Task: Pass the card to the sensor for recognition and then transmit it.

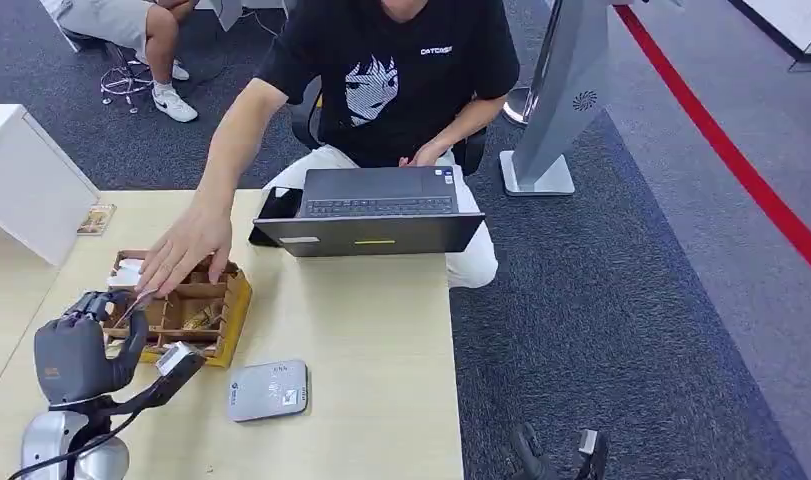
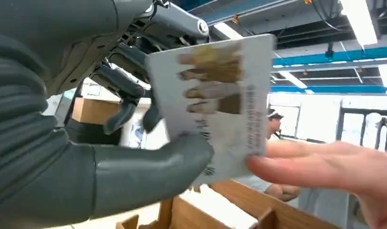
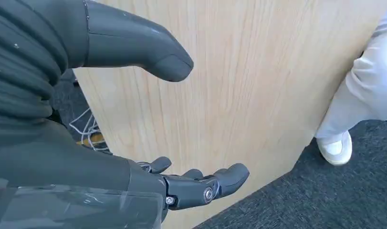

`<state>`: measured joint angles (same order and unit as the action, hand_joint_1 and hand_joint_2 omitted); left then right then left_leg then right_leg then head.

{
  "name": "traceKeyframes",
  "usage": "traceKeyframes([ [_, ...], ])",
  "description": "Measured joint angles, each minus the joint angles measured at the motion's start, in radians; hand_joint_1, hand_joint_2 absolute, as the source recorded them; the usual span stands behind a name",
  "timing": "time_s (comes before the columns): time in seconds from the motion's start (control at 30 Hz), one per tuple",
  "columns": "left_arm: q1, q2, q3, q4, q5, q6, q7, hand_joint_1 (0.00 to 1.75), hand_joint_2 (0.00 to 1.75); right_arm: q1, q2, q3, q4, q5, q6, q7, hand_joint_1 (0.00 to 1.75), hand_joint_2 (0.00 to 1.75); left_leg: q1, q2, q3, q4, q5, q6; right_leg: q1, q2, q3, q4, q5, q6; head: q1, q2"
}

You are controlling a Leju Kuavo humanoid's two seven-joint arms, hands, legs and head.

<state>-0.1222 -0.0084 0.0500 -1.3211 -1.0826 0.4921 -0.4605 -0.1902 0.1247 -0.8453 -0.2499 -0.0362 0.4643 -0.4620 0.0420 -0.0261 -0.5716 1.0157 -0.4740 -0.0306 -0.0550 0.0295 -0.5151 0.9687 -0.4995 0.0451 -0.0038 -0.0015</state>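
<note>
White printed card (image 2: 215, 109) sits between the thumb and dark fingers of the left robot hand (image 1: 81, 345), above the wooden compartment box (image 1: 226, 310) on the bench (image 1: 381, 330); a person's hand (image 2: 334, 167) touches the card's far edge at the same time. Risk: both parties have contact, so a pull from either side could tear the card loose or drop it into the box. The grip looks shallow, near one edge, and the card may pivot. The grey card reader (image 1: 268, 390) lies just beside the box; a tilted card may fail to read. The right robot hand (image 3: 182, 143) hangs beside the bench edge, fingers spread, holding nothing.
</note>
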Motion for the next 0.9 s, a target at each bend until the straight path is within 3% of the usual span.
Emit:
traceKeyframes([
  [0.47,0.041,-0.008,0.037,-0.048,-0.018,-0.013,-0.034,0.0,1.75,0.006,0.0,0.0,0.0,-0.013,0.007,-0.004,0.0,1.75,0.0,0.0,0.0,0.0,0.0,0.0,0.0,-0.001,0.0,0.0,0.0,0.0,0.0,0.0],
  [0.63,0.06,-0.021,0.029,-0.065,-0.075,-0.074,-0.016,0.0,1.75,0.007,0.0,0.0,0.0,-0.021,0.008,-0.005,0.0,1.75,0.0,0.0,0.0,0.0,0.0,0.0,0.0,0.0,-0.001,0.0,0.0,0.0,0.0,0.0],
  [0.73,0.074,-0.019,-0.026,-0.067,-0.14,-0.127,0.043,0.0,1.75,0.008,0.0,-0.001,0.0,-0.036,0.01,-0.008,0.0,1.75,0.0,0.0,0.0,0.0,0.0,0.0,0.0,0.0,-0.001,0.0,0.0,0.0,0.0,0.0],
  [0.9,0.087,-0.004,-0.15,-0.065,-0.172,-0.14,0.084,0.0,1.75,0.011,0.0,-0.001,0.0,-0.037,0.013,-0.013,0.0,1.75,0.0,0.0,0.0,0.0,0.0,0.0,0.0,0.0,-0.001,0.0,0.0,0.0,0.0,0.0],
])
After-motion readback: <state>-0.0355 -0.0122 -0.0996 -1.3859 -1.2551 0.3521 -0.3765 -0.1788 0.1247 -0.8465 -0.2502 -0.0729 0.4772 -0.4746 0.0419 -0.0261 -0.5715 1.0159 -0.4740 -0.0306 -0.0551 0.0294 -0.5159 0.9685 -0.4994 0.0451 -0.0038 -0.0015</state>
